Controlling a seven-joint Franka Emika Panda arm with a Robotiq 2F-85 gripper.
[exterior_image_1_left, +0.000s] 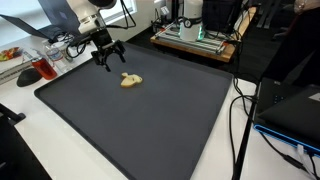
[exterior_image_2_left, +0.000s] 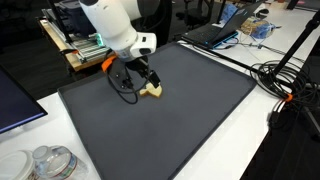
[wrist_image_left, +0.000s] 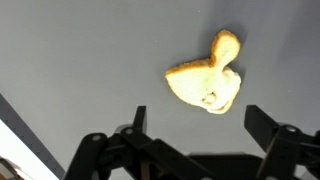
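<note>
**Exterior views: fingers wide open, nothing held, yellow lump just beside them**

White counter carried everything. Most of its top was covered by a big dark-grey mat. Clutter sat round the mat's edges: laptop at one side, black cables at another, clear tubs near a corner. White arm reached down over the mat twd one corner, w/ the fingers pointing at the surface. Fingers stood spread wide, gripping nothing; couldn't tell if the tips touched the mat. Yellow lump lay flat on the mat by itself: small, pale, w/ a narrow neck at one end. In wrist view the yellow lump sat ahead of the tips, roughly in line w/ the gap btwn them & not touching either. In both exterior views it lay close beside the fingers.
</note>
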